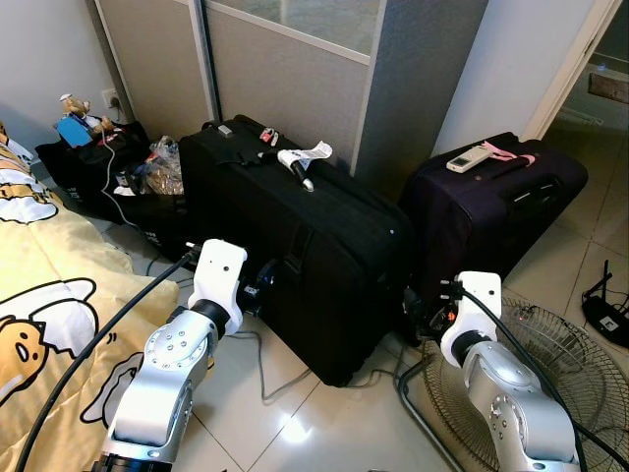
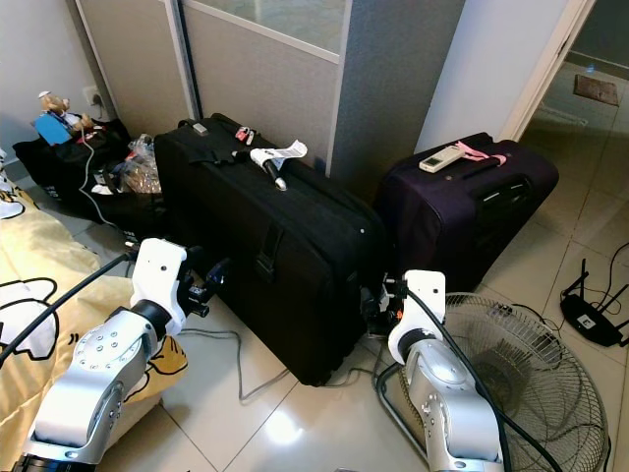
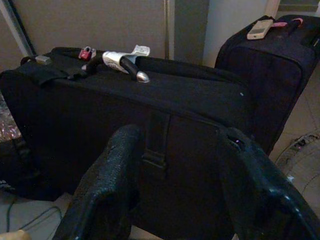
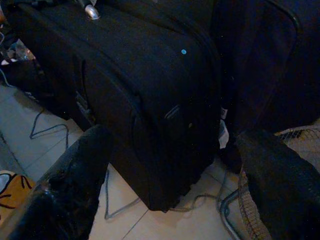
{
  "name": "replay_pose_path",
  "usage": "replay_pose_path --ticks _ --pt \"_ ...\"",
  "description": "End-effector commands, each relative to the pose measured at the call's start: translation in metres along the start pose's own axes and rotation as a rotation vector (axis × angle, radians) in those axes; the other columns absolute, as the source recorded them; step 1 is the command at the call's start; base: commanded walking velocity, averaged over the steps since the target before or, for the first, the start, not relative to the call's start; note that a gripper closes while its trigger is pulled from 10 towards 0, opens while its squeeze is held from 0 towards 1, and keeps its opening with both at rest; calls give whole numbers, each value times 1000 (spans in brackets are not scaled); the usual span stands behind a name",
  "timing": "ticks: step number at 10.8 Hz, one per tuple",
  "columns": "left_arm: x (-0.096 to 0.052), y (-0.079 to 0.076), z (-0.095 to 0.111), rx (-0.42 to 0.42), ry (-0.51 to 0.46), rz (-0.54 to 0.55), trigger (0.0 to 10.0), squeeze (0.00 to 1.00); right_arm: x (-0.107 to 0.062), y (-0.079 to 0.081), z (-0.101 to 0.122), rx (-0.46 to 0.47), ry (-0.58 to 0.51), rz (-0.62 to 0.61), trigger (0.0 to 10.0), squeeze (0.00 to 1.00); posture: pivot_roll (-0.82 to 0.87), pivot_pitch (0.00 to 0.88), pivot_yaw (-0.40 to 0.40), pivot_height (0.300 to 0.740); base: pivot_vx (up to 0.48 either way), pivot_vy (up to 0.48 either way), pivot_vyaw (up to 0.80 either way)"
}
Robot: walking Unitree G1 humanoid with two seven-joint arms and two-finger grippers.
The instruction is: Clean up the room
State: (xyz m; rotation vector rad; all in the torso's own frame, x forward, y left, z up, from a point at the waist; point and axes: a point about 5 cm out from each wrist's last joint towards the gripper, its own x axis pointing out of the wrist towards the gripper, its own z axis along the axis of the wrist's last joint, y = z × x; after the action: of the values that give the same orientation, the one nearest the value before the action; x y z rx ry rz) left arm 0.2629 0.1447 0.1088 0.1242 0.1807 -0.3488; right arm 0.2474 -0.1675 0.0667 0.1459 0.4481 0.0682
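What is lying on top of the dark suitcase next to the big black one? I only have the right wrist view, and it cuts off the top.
Observer: A white remote control lies on top of the purple suitcase, next to a pink strap.
Operator: And where is my other arm?
Observer: The left pincer is open, close to the front face of the black suitcase, near its left end.
Operator: Anything further left of that case?
Observer: A black bag sits on the floor by the wall, with a small plush toy on top.
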Motion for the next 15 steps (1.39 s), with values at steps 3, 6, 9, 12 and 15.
replay_pose_path --ticks 3,6,9,12,15 --pt "-27 28 18 -115 -4 238 10000 1000 -1 22 57 -122 -266 -1 10000 1000 -22 0 -17 740 0 0 0" --pt "-27 27 21 -141 -8 229 10000 1000 1 23 62 -107 -321 23 10000 1000 -10 0 -21 740 0 0 0" --pt "-28 42 40 -40 -114 349 10000 0 10 35 55 -279 -305 27 10000 0 3 0 -26 740 0 0 0" --pt "-29 31 42 -21 -101 270 10000 0 6 49 46 -232 -285 178 10000 0 7 0 -22 740 0 0 267" --pt "-31 33 40 -8 -121 294 10000 0 5 59 46 -244 -320 246 10000 0 14 0 -20 740 238 0 800"
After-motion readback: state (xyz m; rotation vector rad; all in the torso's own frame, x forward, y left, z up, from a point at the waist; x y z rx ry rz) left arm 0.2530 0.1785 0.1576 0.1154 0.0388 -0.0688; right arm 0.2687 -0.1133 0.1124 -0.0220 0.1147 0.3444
